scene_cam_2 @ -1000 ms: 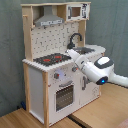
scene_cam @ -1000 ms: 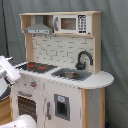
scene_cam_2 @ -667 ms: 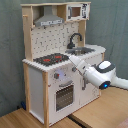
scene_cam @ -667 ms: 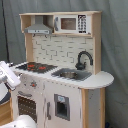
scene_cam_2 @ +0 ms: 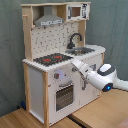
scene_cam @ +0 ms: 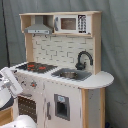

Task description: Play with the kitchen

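Reaching the kitchen (scene_cam_2: pixel 50 75) front below its hob, the pincer (scene_cam_2: pixel 73 63) is fully open.

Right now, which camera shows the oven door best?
The second exterior view: the oven door faces the camera, window and handle clear, just below the robot arm. In the first exterior view the oven door sits at the edge, partly hidden by the arm.

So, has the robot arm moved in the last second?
Yes. In the second exterior view the arm moved down, closer to the kitchen's front below the hob.
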### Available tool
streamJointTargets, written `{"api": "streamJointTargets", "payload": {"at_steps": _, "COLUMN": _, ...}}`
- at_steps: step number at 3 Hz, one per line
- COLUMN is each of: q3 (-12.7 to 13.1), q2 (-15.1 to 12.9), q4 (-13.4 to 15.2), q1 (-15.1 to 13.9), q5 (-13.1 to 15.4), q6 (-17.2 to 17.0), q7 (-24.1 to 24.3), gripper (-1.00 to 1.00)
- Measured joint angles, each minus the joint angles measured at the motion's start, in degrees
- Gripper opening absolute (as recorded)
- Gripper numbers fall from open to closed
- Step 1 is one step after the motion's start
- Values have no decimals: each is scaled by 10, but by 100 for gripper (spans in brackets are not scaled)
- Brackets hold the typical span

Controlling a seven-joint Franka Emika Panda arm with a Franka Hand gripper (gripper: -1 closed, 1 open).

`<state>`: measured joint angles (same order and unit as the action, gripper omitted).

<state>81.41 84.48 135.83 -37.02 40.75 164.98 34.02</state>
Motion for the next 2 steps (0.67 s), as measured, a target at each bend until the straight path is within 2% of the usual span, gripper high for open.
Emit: {"api": "streamJointTargets", "payload": {"at_steps": 2, "q3": -1, "q2": 0, "q4": 34, "q1": 0, "q5": 0, "q6": 73, "q7": 94, "gripper": 100}}
